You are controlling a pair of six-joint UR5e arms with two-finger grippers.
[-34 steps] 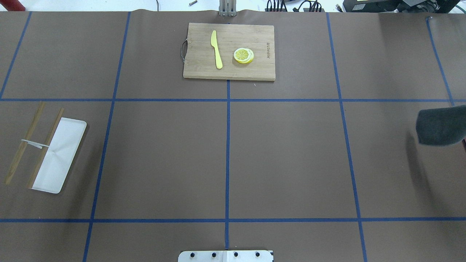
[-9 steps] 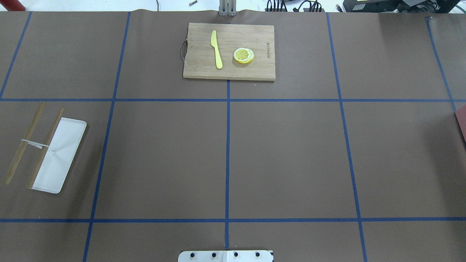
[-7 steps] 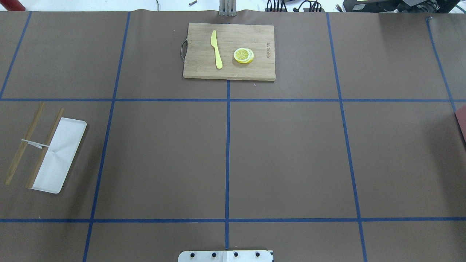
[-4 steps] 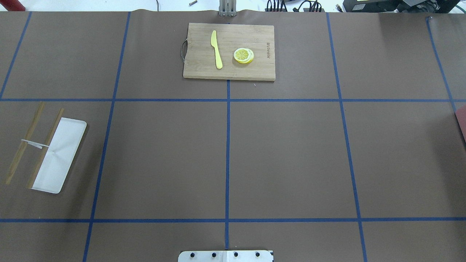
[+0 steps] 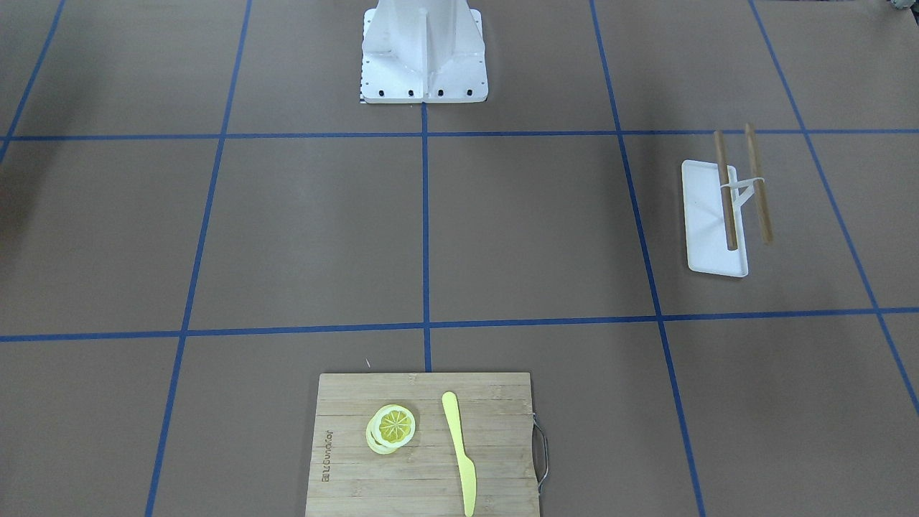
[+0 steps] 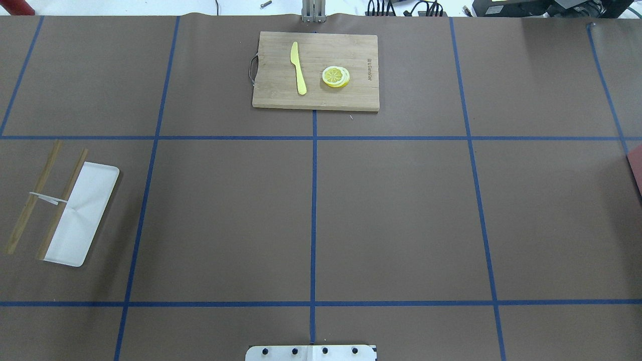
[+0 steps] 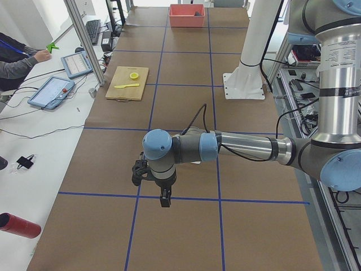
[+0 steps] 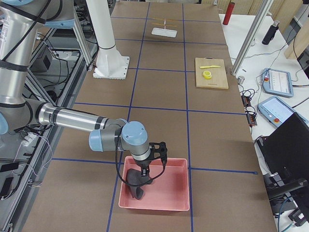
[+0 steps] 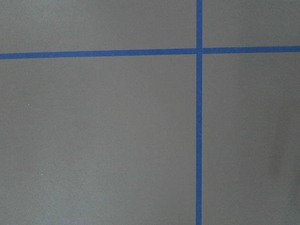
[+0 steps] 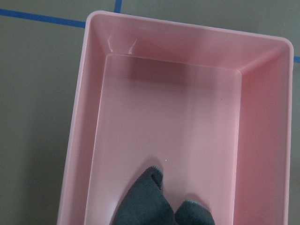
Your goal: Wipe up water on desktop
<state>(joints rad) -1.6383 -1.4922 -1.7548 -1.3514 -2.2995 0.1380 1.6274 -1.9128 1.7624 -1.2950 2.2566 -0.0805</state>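
Observation:
The brown desktop (image 6: 396,215) with its blue tape grid shows no water in any view. My right gripper (image 8: 145,170) hovers over a pink bin (image 8: 174,193) at the table's right end. A dark grey cloth (image 8: 136,183) lies in the bin. The right wrist view shows that cloth (image 10: 161,204) on the bin floor (image 10: 173,117), with no fingers in frame. My left gripper (image 7: 164,201) points down high above bare desktop near a tape crossing (image 9: 199,49). I cannot tell whether either gripper is open or shut.
A bamboo cutting board (image 6: 276,65) at the far middle carries a yellow knife (image 6: 299,70) and lemon slices (image 6: 335,76). A white tray (image 6: 85,215) with chopsticks (image 6: 32,198) lies at the left. The robot base (image 5: 423,50) stands mid-table. A person's arm (image 7: 20,59) rests on the side desk.
The dark grey cloth at the overhead view's right edge 4.8 s ago has left that view. Over the last second nothing has moved there.

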